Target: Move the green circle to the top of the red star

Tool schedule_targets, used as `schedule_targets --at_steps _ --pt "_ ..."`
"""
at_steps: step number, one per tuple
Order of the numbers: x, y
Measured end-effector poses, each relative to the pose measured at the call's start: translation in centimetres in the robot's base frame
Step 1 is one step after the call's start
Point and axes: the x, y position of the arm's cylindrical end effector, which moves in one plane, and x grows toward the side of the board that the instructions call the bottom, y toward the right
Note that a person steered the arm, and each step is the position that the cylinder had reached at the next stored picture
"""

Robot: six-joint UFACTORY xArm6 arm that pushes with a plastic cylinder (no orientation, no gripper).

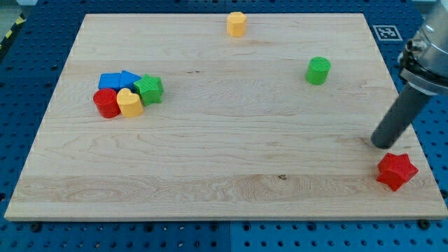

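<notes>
The green circle point(318, 71) stands on the wooden board toward the view's upper right. The red star point(397, 171) lies near the board's lower right corner. My tip point(382, 145) rests on the board just up and left of the red star, close to it but apart from it. The green circle is well above and to the left of my tip. The dark rod rises from the tip toward the view's right edge.
A cluster sits at the view's left: a red circle point(106, 103), a yellow block point(129, 102), a green star-like block point(149, 89) and two blue blocks point(112, 80) point(130, 78). A yellow block point(236, 23) stands near the top edge. The board's right edge point(420, 140) is close to my tip.
</notes>
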Motion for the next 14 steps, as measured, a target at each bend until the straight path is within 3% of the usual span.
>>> schedule_targets --at_steps 2,5,7,9,12,13,14 --pt "-0.3 -5.8" --pt "-0.6 -5.8" --pt "-1.2 -9.2" --pt "-9.3 -11.9" --pt "-12.4 -12.3" --pt "-16.1 -13.2" --pt "-16.4 -10.6"
